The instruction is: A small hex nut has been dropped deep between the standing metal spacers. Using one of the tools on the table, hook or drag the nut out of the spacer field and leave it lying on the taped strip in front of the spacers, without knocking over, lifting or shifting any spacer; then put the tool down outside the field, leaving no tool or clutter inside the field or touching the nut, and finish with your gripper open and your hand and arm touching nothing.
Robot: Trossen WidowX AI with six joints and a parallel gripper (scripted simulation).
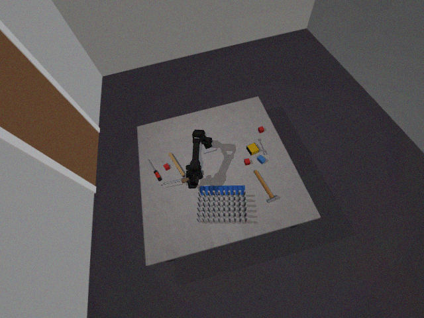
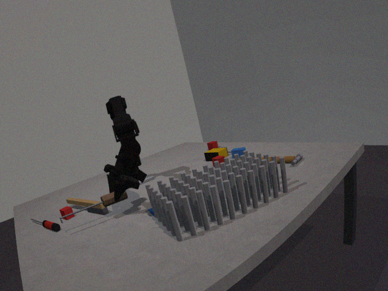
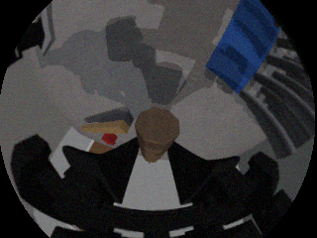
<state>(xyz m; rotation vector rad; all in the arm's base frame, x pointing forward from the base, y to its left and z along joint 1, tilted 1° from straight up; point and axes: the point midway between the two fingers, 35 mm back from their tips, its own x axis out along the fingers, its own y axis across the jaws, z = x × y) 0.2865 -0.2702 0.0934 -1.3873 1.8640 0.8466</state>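
Exterior view: see the claw (image 1: 187, 180) (image 2: 118, 196) (image 3: 154, 141) clamped on the brown handle (image 1: 185, 180) (image 2: 108, 199) (image 3: 158, 126) of a hooked tool, with the handle above the table (image 1: 171, 232) (image 2: 103, 253). Follow the thin shaft (image 2: 82, 210) away from the standing spacers (image 1: 246, 212) (image 2: 216, 205) (image 3: 280, 131) to a bent tip near a red cube (image 1: 166, 166) (image 2: 66, 212) (image 3: 109, 138). From above, find the claw outside the field, near the end of the blue strip (image 1: 222, 189) (image 2: 151, 211) (image 3: 245, 45). Cannot tell the hex nut's exact place among or around the crowded spacers, nor its position relative to the claw. At the wrist, note the handle squarely between the fingers, with strip and spacers off to one side, well apart from the held tool.
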